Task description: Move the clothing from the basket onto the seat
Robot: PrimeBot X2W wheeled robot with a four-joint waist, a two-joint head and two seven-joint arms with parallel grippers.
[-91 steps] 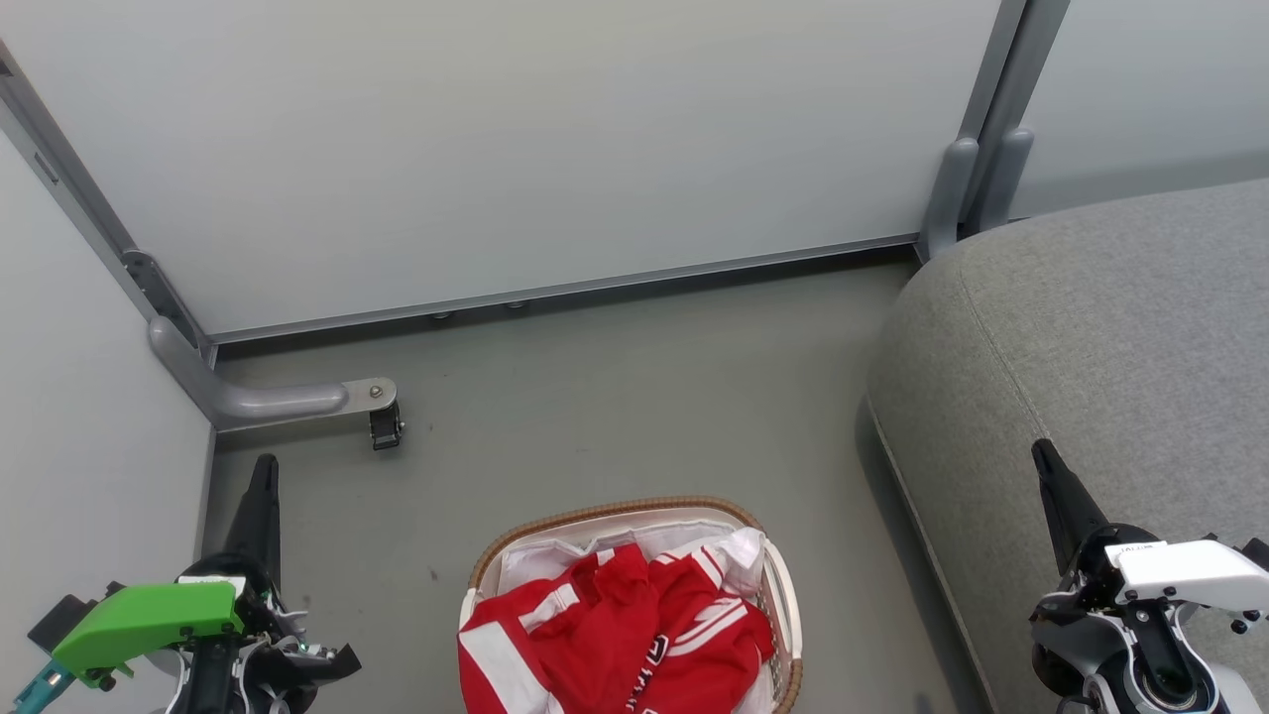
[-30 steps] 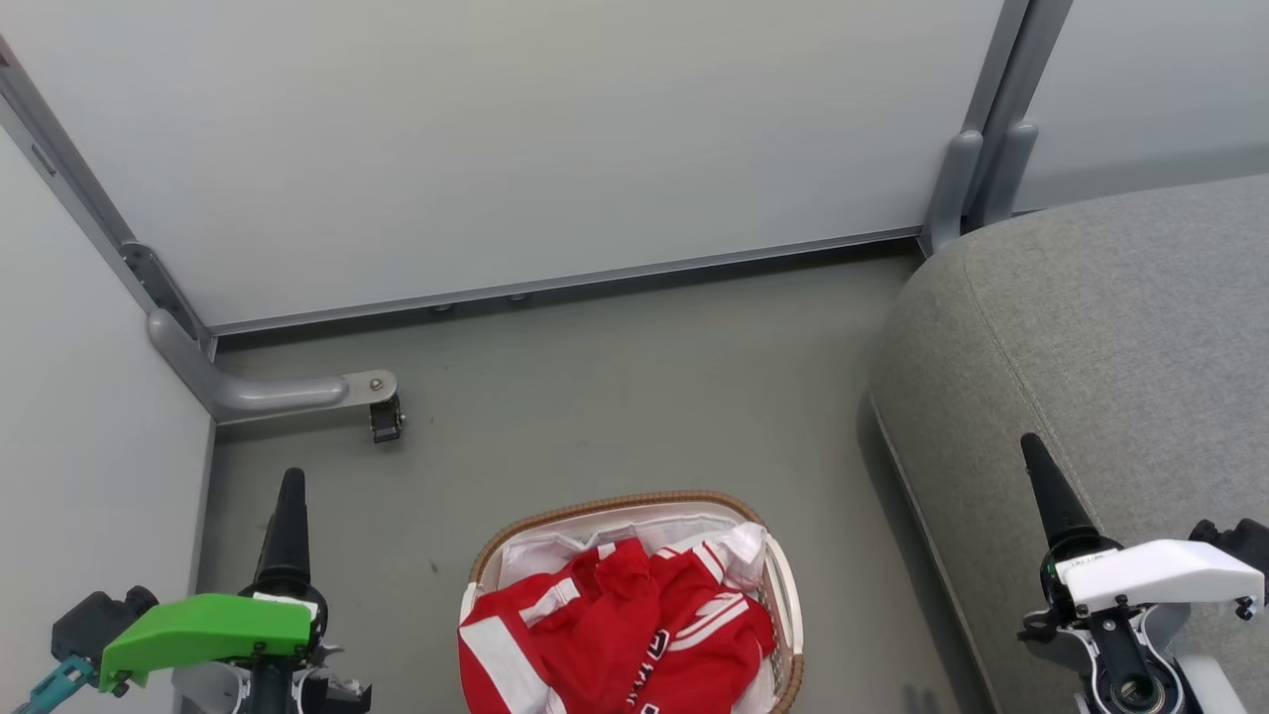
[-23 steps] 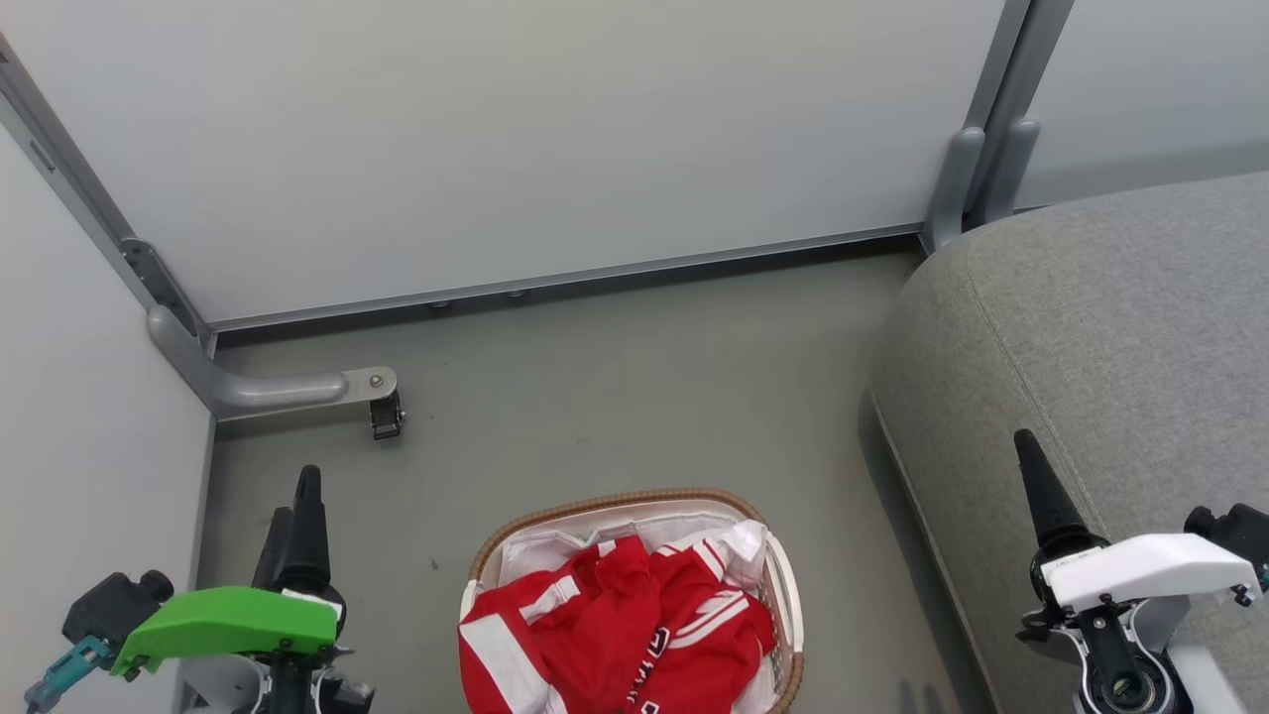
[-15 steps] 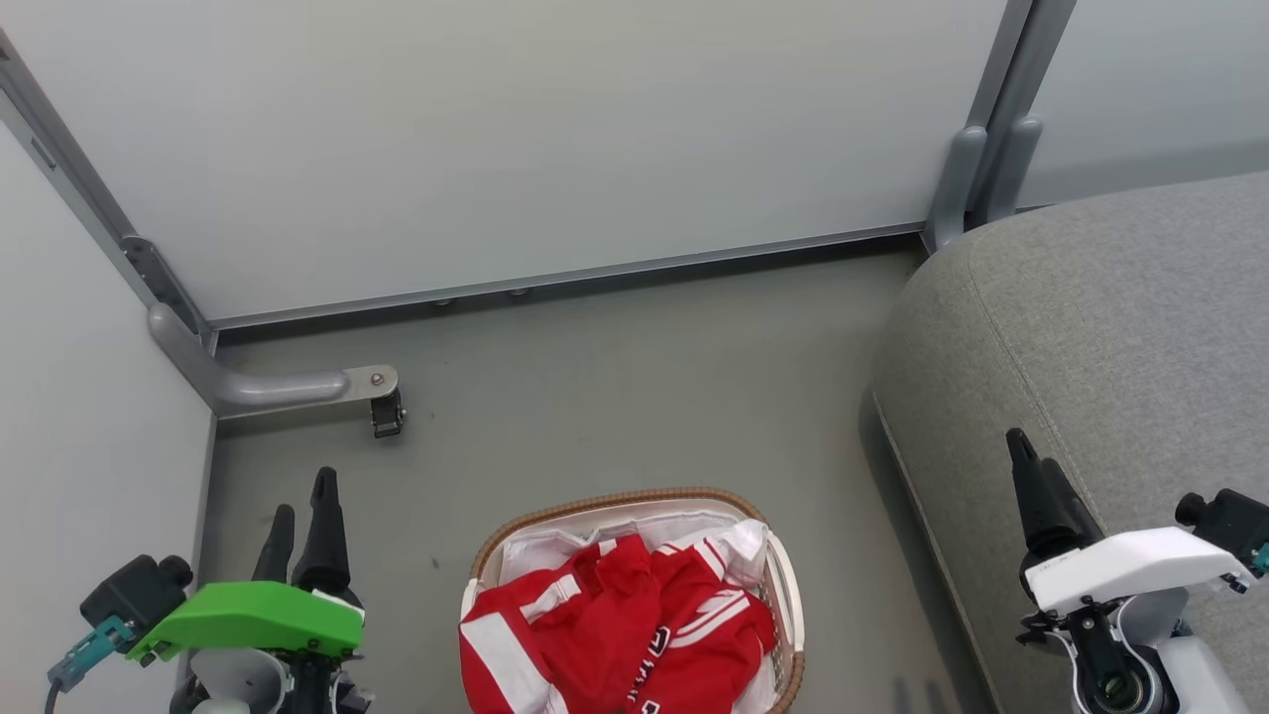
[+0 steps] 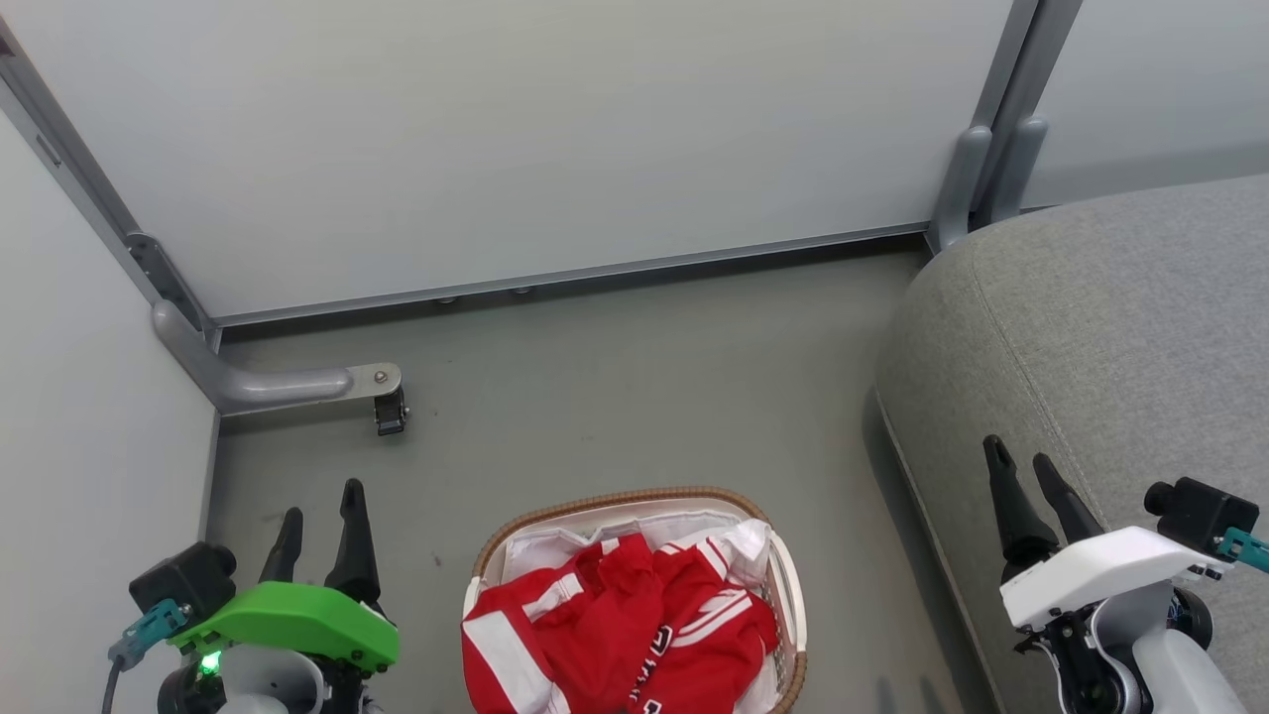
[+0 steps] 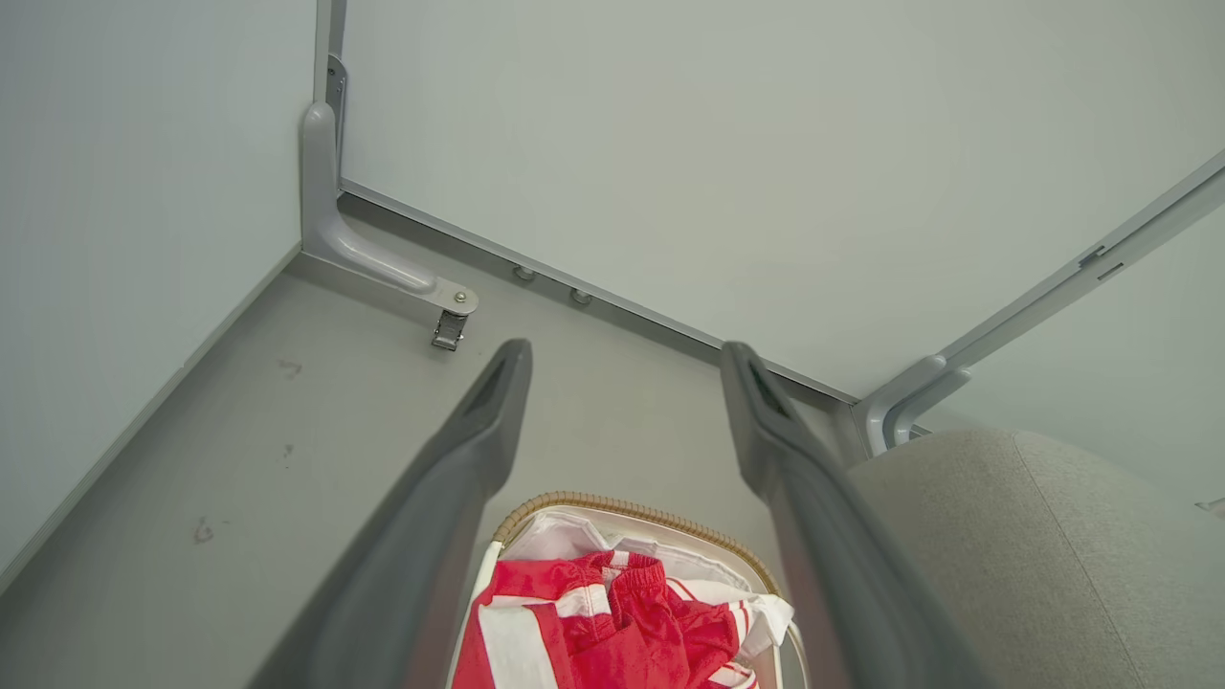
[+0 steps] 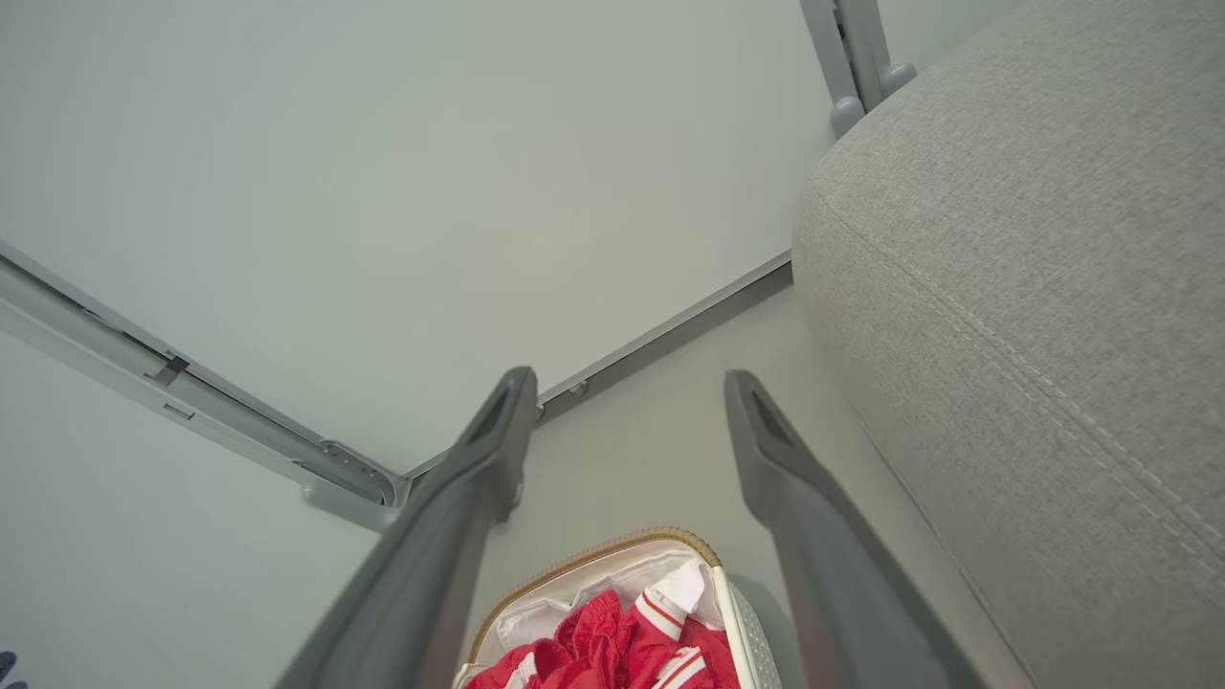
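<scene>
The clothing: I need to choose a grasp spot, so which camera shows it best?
The head view: most of the clothing shows from above, with stripes and lettering. The left wrist view shows its far part at the bottom edge; the right wrist view catches a smaller patch there.

The light is bright, even and soft; the pale walls (image 5: pixel 555 129) look matte. The seat (image 5: pixel 1091 327) throws a faint shadow onto the floor (image 5: pixel 634 397) beside it. Close up, the wrist views blur the dark fingers (image 6: pixel 450 498).
</scene>
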